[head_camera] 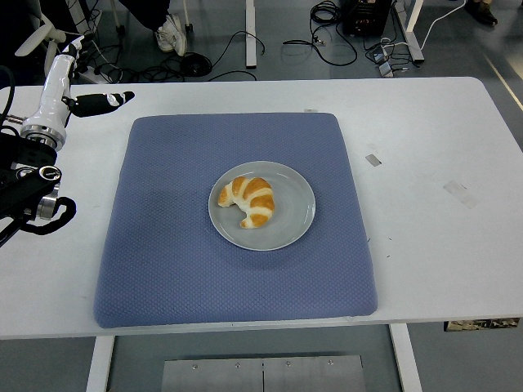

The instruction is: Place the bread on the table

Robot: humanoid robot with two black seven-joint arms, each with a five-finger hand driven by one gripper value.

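The bread is a golden croissant (249, 201) lying on a round grey plate (296, 222). The plate sits in the middle of a blue quilted mat (163, 245) on the white table (425, 131). My left arm rests at the far left edge of the table, well clear of the mat. Its hand (61, 69) is raised near the back left corner with the fingers spread, holding nothing. The right arm is out of view.
Two small pieces of tape (373, 159) (459, 193) lie on the table to the right of the mat. Beyond the far edge, cables (327, 41) and table legs stand on the floor, along with a person's shoe (172, 37).
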